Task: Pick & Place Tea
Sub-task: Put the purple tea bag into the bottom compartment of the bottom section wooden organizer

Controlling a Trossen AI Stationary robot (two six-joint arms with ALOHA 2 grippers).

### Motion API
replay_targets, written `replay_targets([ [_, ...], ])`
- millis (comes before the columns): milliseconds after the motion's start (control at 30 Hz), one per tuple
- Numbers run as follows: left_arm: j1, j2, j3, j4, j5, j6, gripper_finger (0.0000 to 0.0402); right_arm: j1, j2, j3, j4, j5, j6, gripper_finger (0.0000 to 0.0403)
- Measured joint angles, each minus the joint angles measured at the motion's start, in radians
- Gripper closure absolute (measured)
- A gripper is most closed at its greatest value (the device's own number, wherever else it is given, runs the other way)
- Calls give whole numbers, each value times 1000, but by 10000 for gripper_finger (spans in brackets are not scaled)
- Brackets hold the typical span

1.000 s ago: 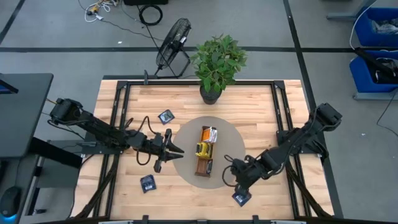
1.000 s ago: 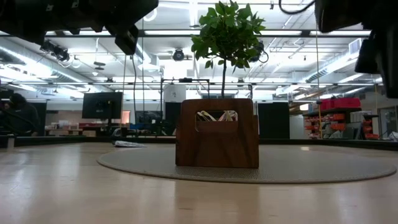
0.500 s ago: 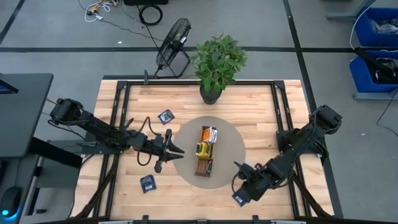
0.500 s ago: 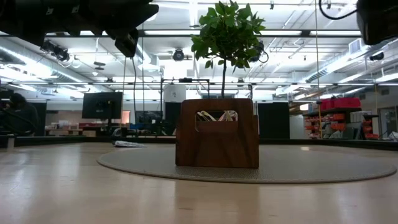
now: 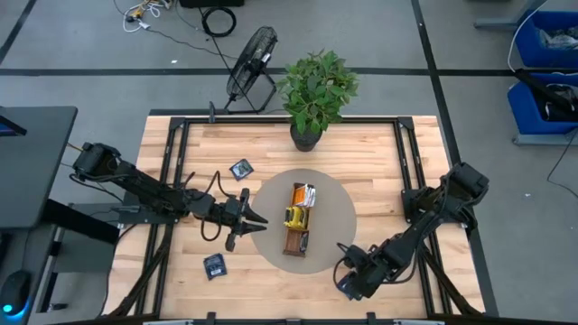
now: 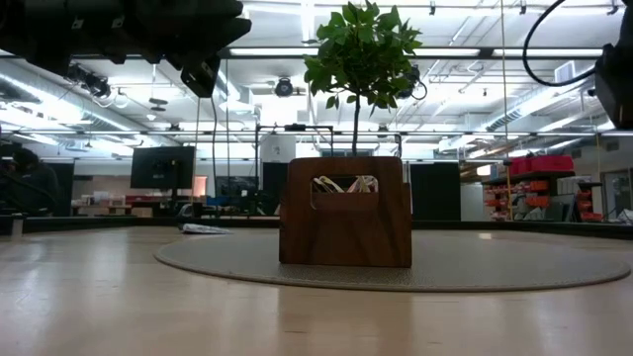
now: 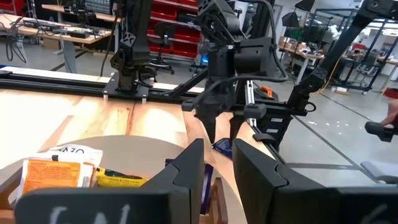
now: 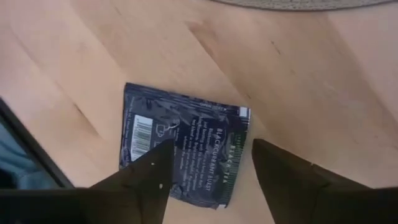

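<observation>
The right tool (image 8: 208,177), fingers spread and holding nothing, hovers over a dark navy square tea sachet (image 8: 180,149) lying flat on the light wooden table (image 8: 81,50) (near its edge).

The left tool (image 5: 248,218), open and empty, waits beside the round grey mat (image 5: 339,212).

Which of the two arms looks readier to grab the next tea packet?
The right one, likely. Its open pincer hangs directly over a dark navy packet on the table. The left pincer waits beside the wooden tray, over no loose packet.
</observation>
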Motion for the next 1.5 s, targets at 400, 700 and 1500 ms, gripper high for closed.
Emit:
replay_targets([
  [400,0,0,0,-7,0,0,314,2,42,1,-57,3,-55,293],
  [700,0,0,0,-15,0,0,314,14,45,7,-97,61,-123,393],
  [1500,1,0,0,-15,0,0,314,14,52,229,-499,278,-266,401],
])
